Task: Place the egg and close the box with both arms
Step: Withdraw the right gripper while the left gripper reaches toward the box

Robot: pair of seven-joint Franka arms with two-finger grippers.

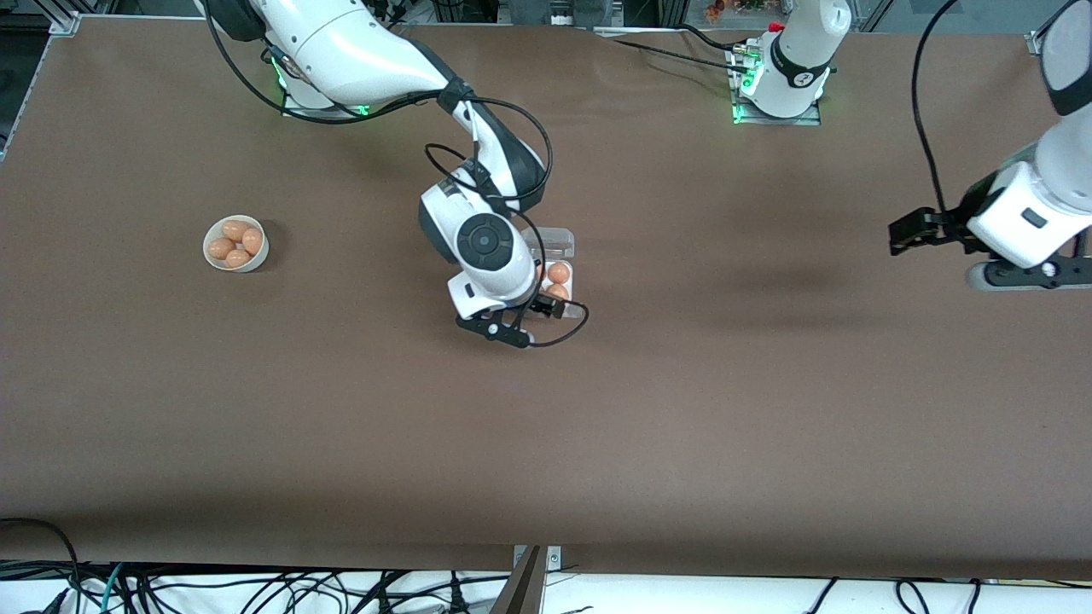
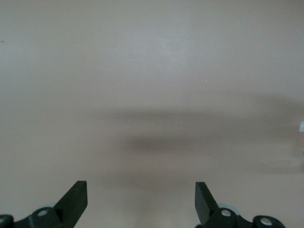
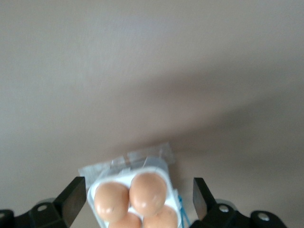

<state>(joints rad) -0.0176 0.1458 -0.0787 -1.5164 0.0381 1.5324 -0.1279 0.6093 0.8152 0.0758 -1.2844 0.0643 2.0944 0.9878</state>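
The right gripper [image 3: 135, 202] is hanging wide open over the box [image 3: 137, 190], whose thin lid looks light and bendy, best pushed gently at its edge, while the open left gripper [image 2: 141, 199] is waiting well apart from the box.

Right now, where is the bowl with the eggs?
In the front view the white bowl of eggs sits on the brown table toward the right arm's end, apart from the egg box at the middle.
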